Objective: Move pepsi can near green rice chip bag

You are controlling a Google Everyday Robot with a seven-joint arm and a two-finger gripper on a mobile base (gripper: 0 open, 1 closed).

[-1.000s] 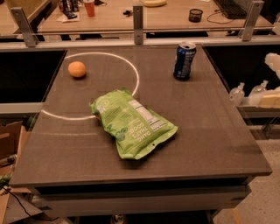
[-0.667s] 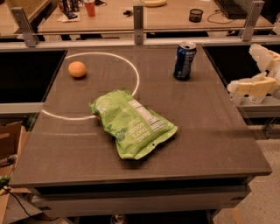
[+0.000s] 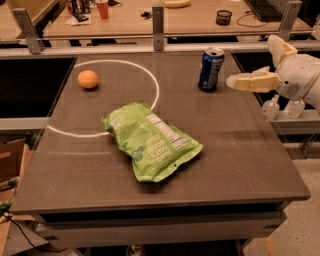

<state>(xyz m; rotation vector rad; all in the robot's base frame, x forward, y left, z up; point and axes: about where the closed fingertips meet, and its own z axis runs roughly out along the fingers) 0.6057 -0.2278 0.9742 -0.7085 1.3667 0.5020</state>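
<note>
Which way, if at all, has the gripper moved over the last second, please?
Yes: the gripper came in from the view's right edge toward the unmoved can.

You are looking at a robot lab or work office. The dark test table [image 3: 240, 150] has a white ring [image 3: 156, 87] drawn on it. A long desk [image 3: 200, 20] behind it holds a keyboard [image 3: 262, 7] and wires [image 3: 246, 21]. The robot's gripper [image 3: 251, 61] hangs at the table's right edge.

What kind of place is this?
Probably a robotics lab: a dark grey table marked with a white circle, cluttered wooden desks behind, the cream gripper beside the dark blue pepsi can.
</note>
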